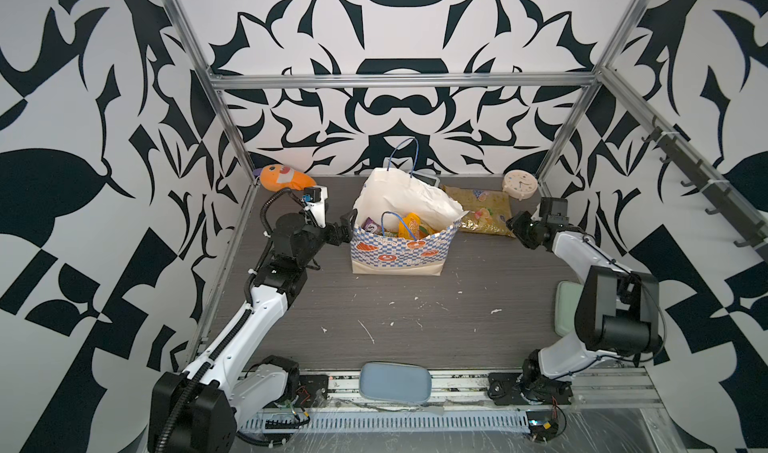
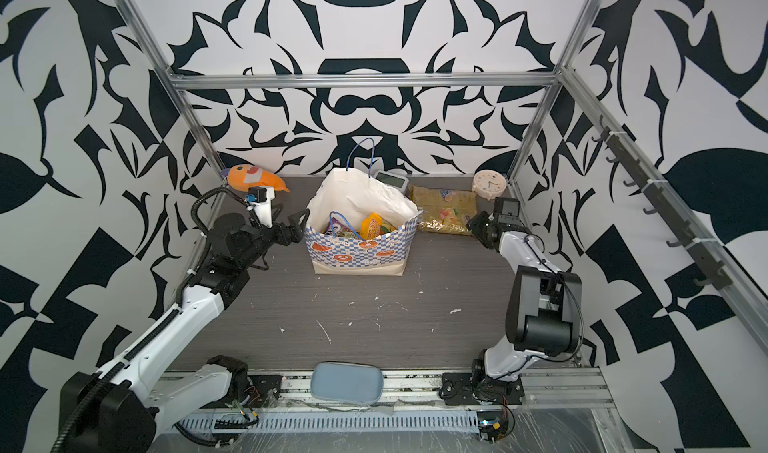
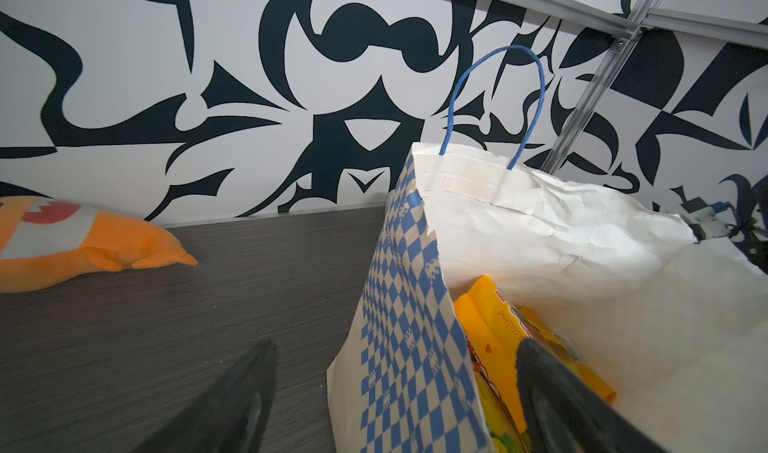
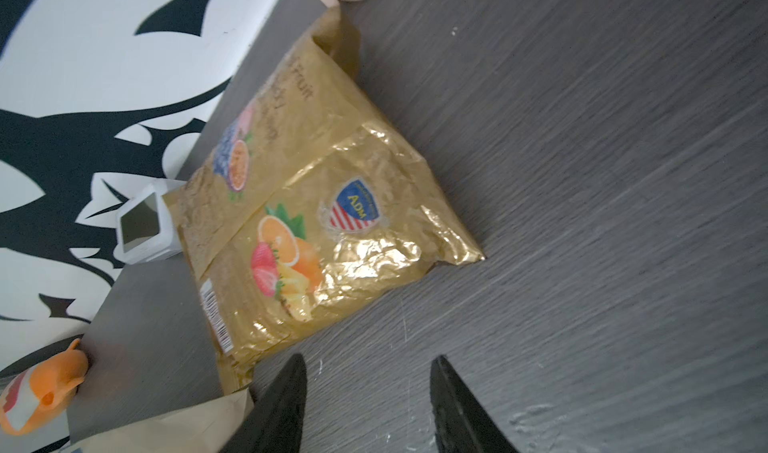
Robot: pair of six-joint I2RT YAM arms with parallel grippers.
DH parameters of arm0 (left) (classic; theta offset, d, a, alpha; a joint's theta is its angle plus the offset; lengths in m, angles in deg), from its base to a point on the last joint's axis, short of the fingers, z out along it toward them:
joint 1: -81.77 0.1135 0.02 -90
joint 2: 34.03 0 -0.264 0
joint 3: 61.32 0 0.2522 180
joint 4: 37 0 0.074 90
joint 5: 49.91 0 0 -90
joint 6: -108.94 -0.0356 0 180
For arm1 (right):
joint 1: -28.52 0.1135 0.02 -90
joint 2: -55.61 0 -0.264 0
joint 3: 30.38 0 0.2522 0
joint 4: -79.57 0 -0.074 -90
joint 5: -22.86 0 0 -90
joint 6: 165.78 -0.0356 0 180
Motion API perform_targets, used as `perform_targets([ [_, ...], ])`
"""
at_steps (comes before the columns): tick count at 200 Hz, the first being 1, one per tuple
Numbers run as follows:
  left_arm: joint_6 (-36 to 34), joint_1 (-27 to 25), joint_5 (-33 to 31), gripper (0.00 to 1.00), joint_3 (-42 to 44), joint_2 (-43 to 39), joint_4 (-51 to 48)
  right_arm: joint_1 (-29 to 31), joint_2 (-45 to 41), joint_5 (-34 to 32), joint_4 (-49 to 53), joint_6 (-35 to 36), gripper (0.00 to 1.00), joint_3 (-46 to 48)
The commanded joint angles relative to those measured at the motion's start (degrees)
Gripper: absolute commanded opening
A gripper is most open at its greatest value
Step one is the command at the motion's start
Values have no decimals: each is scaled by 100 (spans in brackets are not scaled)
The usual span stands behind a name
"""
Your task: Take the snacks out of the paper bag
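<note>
The paper bag [image 1: 399, 255] stands centre frame on the desk [image 1: 415, 326], with its mouth open and its thin wall creased. The left fingers [image 3: 552, 392] are spread wide astride its left wall, one outside and one inside, the inner one apparently touching a yellow-orange packet [image 3: 486, 338]. A purple packet [image 1: 371, 225] sits beside it. These snacks look light, crinkly and slippery, so pinch a flat sealed edge rather than the puffy middle. Farther back, right of centre, the olive-gold packet [image 4: 324, 230] lies on the desk, already out. The right fingers [image 4: 282, 401] stand apart near its corner, holding nothing.
</note>
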Motion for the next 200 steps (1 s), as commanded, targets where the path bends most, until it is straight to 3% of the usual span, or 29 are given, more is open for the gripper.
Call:
perform_targets([
  [1,-24,-17,-96,92,-7,-150,-13,6,229,-13,-10,-81,51,-167],
  [113,12,-22,-145,92,-15,-210,-62,61,1594,242,-405,-236,49,-896],
  [200,-53,-19,-168,92,-121,-208,-253,68,1806,503,-326,-271,50,-1312],
])
